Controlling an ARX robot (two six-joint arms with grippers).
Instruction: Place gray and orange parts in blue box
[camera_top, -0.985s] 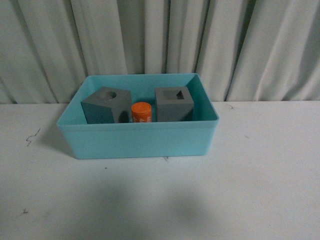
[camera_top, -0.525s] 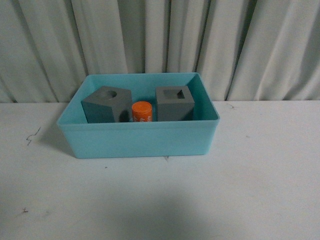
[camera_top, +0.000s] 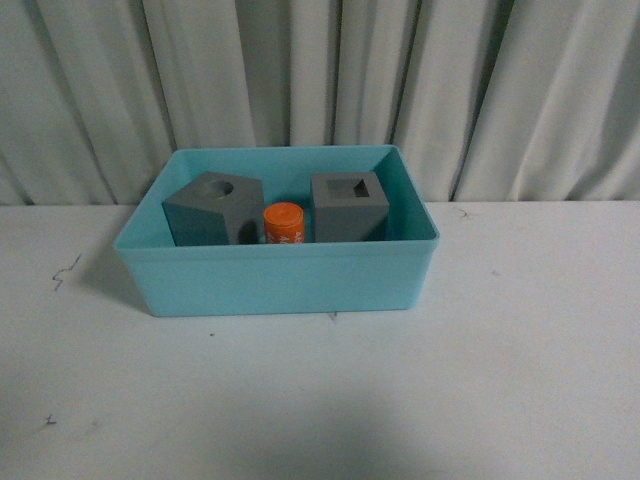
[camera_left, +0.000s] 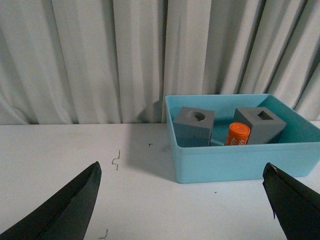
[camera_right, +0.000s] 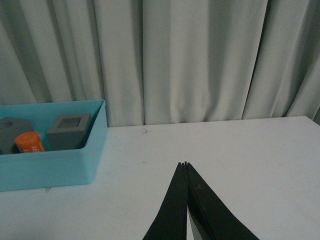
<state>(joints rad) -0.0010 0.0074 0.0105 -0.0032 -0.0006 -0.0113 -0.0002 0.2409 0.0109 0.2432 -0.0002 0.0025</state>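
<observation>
The blue box (camera_top: 270, 282) stands on the white table against the curtain. Inside it are the gray cube with a round recess (camera_top: 210, 210) on the left, the gray cube with a square recess (camera_top: 348, 207) on the right, and the orange cylinder (camera_top: 283, 223) between them. All three also show in the left wrist view (camera_left: 194, 126) (camera_left: 260, 124) (camera_left: 238, 134) and the right wrist view. Neither gripper shows in the front view. My left gripper (camera_left: 182, 172) is open and empty, well short of the box (camera_left: 230, 162). My right gripper (camera_right: 185, 163) is shut and empty, to the right of the box (camera_right: 50, 165).
A pale pleated curtain (camera_top: 320, 80) hangs close behind the box. The white table (camera_top: 320, 400) has a few small dark marks (camera_top: 62, 272) at the left. Bare tabletop lies in front of and beside the box.
None of the objects moved. The dark shadow on the tabletop in front of the box has faded and drawn back toward the near edge.
</observation>
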